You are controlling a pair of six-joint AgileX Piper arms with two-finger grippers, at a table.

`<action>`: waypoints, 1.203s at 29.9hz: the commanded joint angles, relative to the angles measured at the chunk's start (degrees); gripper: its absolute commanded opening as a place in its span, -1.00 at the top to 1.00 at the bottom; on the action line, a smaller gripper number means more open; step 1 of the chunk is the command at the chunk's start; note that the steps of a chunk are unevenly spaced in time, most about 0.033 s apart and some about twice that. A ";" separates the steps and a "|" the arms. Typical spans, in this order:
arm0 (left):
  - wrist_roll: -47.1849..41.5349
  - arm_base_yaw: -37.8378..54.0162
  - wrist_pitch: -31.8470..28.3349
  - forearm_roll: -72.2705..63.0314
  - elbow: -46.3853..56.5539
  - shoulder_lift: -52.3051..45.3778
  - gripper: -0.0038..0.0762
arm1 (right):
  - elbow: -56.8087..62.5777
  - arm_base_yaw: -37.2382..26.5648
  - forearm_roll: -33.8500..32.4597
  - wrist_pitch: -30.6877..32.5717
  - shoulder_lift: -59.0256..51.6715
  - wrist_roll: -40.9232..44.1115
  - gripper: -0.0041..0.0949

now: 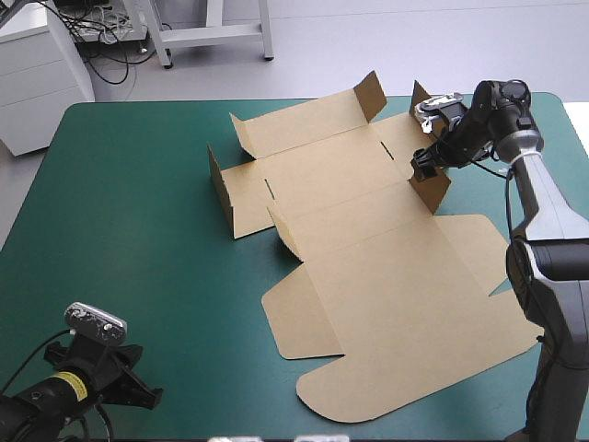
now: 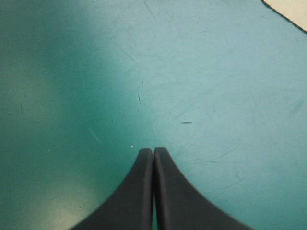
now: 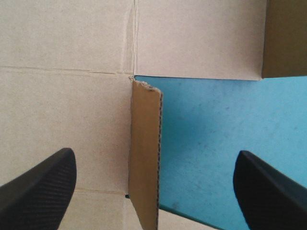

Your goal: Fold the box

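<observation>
The brown box [image 1: 368,249] lies as a cut sheet across the middle of the teal-green table, its far flaps and side flaps partly raised, the lid panel flat toward the near edge. My right gripper [image 1: 426,164] hovers over the box's right side, open. In the right wrist view a raised brown flap [image 3: 145,158] stands on edge between the spread fingers [image 3: 41,184], touching neither. My left gripper [image 1: 138,391] hovers at the table's near left corner, away from the box. Its fingertips [image 2: 153,154] are shut together over bare cover, a corner of the box [image 2: 290,9] far ahead.
Bare teal-green cover [image 1: 120,230] stretches over the table's left half between the left gripper and the box. A white cabinet [image 1: 37,74] and a frame's legs stand beyond the far edge.
</observation>
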 commanded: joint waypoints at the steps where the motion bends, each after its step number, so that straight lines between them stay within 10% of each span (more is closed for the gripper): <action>1: -0.53 -0.25 -2.56 -0.37 -1.36 0.51 0.98 | -1.93 -0.37 0.86 -0.05 -1.72 -0.99 -0.70; 8: -0.53 -0.25 -2.56 -0.37 -1.36 0.51 0.98 | -1.93 -0.12 2.08 -1.76 -0.28 -0.99 -0.44; 20: -0.53 -0.25 -2.56 -0.37 -1.36 0.51 0.98 | -1.93 0.10 2.12 -3.00 0.66 -1.37 0.96; 36: -0.53 -0.25 -2.56 -0.37 -1.36 0.51 0.98 | -8.46 2.81 4.23 -1.71 1.26 -10.94 0.96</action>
